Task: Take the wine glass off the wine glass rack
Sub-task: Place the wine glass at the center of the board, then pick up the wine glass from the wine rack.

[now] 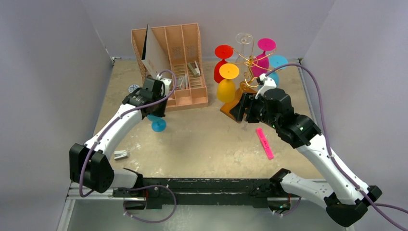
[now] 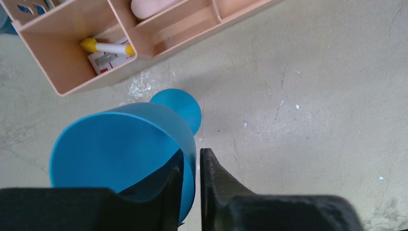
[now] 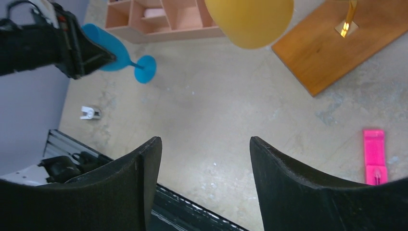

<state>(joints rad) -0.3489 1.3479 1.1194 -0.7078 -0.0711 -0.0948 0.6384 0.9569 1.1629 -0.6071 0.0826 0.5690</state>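
The wine glass rack (image 1: 248,62) of gold wire stands at the back right on its orange-brown wooden base (image 3: 332,43). Red (image 1: 223,57), yellow (image 1: 227,84), magenta (image 1: 263,55), clear (image 1: 244,41) and light blue (image 1: 277,63) glasses hang on it. My left gripper (image 2: 190,161) is shut on the rim of a blue wine glass (image 2: 120,149), one finger inside the bowl. It holds the glass in front of the organiser, and the glass's foot (image 1: 158,126) is close to the table. My right gripper (image 3: 204,142) is open and empty beside the rack base.
A pink-tan slotted file organiser (image 1: 175,62) stands at the back left and holds a yellow-capped marker (image 2: 108,47). A pink plastic object lies right of centre. A small white clip (image 1: 120,155) lies near the left arm. Grey walls enclose the table.
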